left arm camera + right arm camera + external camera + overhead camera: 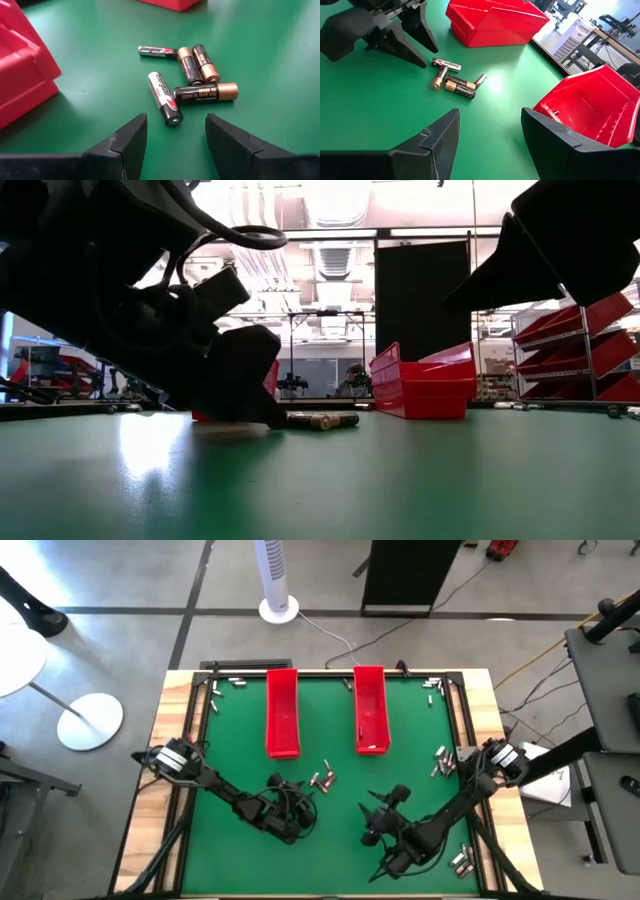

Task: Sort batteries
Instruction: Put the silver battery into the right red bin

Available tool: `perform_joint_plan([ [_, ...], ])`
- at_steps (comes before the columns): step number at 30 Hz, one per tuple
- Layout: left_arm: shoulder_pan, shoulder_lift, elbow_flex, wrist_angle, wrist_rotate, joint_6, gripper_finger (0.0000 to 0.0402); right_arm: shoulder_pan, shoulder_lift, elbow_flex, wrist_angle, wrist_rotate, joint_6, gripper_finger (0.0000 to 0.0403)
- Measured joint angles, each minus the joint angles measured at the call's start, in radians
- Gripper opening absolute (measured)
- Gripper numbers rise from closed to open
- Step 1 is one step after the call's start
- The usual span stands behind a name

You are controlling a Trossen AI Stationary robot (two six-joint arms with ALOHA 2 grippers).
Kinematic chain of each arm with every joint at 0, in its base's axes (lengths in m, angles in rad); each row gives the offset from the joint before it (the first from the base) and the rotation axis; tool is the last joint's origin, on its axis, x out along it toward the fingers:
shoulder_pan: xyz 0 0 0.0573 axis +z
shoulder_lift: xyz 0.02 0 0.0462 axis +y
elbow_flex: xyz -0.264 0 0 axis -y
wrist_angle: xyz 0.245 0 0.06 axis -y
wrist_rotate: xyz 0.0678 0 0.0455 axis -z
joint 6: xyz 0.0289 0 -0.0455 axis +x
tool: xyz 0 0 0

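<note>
In the high view both arms reach from the left and right sides of the table toward the middle of the green tabletop. The left gripper is low, at the lower centre-left, just beside a small group of batteries. The right gripper is at the lower centre-right, and it points toward the two red trays at the top of the mat.

The left wrist view shows what the high view cannot: five batteries lie flat in a loose cluster just in front of the left jaws, which are spread with nothing between them. One silver and red battery has its long axis running toward the jaws, a little slanted. A black and copper one lies across the frame, with the copper end to the right. Two more black and copper ones lie side by side behind it, slanted, and a dark one lies across at the back.

In the right wrist view the right jaws are also spread and hold nothing; the same cluster lies well ahead of them, in the upper left part of the frame, near the other arm.

The low view shows a battery flat on the tabletop, beside the dark left gripper.

More batteries lie along the edges of the tabletop in the high view, at the upper left, the right and the lower right.
</note>
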Motion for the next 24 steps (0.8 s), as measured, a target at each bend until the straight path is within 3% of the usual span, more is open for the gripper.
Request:
perform_joint_plan([
  [9, 0.041, 0.006, -0.025, 0.054, 0.002, -0.003, 0.0174, 0.000, 0.000, 0.000, 0.001, -0.009, 0.016, 0.0206],
  [24, 0.057, 0.123, -0.019, 0.210, -0.037, -0.005, 0.0154, 0.000, -0.002, 0.000, -0.001, -0.009, 0.015, 0.0206],
])
